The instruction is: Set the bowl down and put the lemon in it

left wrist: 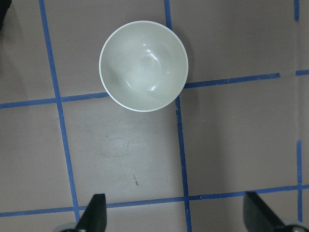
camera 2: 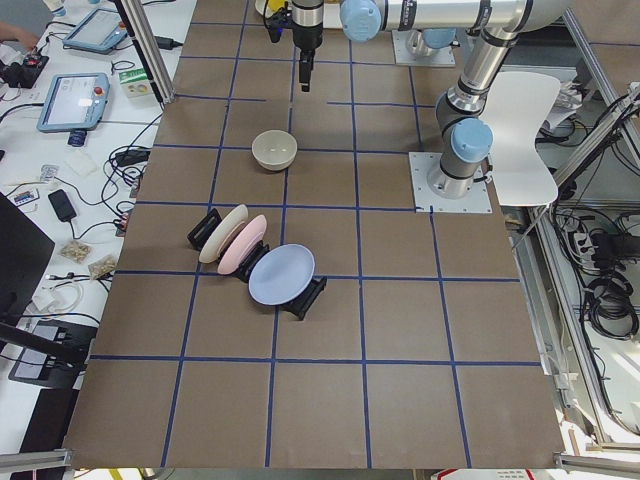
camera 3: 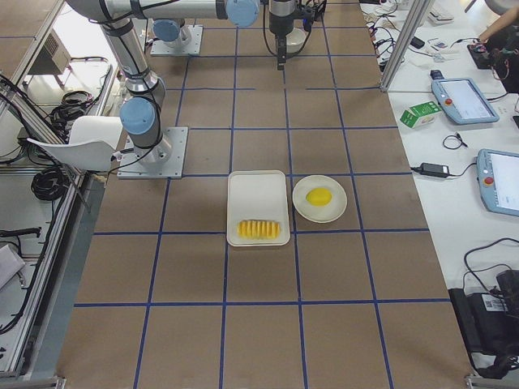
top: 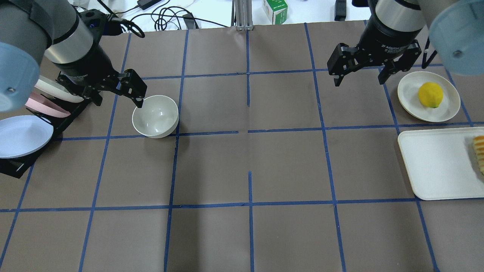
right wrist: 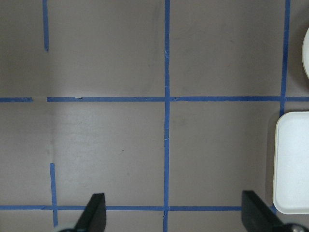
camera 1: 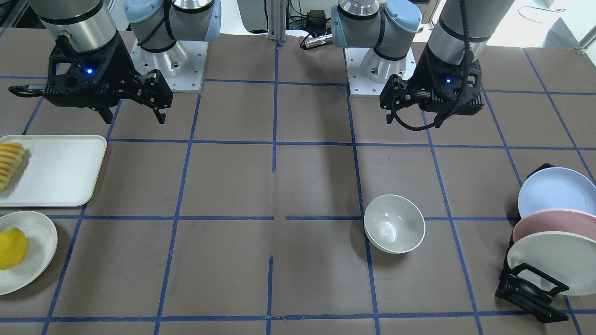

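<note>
The off-white bowl (top: 155,115) stands upright and empty on the brown table, left of centre; it also shows in the front view (camera 1: 394,223) and the left wrist view (left wrist: 143,65). The yellow lemon (top: 430,95) lies on a shallow off-white plate (top: 410,100) at the far right, and also shows in the front view (camera 1: 11,248). My left gripper (top: 119,99) is open and empty, raised above the table just beside the bowl. My right gripper (top: 359,77) is open and empty, raised left of the lemon's plate.
A white tray (top: 435,166) with a row of sliced food (top: 479,151) lies beside the lemon's plate. A black rack with pastel plates (top: 22,132) stands at the table's left, close to my left arm.
</note>
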Robot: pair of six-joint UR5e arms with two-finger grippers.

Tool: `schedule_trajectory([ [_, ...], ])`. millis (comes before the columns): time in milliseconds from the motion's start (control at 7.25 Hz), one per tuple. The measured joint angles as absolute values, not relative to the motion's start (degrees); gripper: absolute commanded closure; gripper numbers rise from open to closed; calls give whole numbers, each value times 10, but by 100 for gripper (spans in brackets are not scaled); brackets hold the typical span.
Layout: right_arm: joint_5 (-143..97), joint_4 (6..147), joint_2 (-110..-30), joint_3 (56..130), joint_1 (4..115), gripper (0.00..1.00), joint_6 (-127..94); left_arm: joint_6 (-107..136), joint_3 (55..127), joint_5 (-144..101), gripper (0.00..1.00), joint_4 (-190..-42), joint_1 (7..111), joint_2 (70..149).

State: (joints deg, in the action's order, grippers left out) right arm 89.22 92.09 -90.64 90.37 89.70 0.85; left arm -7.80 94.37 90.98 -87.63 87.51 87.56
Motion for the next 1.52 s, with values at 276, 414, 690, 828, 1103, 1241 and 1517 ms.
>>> schedule_trajectory([
  [276,893,921,-906,904,897,0,10,-75,944,909,0,-876,877,875],
  [414,893,920,-906,904,897,0,10,-73,944,909,0,-879,878,873],
  [690,893,921,-906,904,896,0,11,-71,945,910,0,-888,879,870],
  [828,894,920,-906,904,896,0,11,-71,945,910,0,-887,878,871],
  [1103,894,920,-906,904,896,0,11,-76,945,909,0,-883,876,875],
  [1241,893,920,-906,904,896,0,11,-77,945,910,0,-881,875,878],
  [1517,894,921,-906,904,896,0,11,-73,945,912,0,-880,873,881],
])
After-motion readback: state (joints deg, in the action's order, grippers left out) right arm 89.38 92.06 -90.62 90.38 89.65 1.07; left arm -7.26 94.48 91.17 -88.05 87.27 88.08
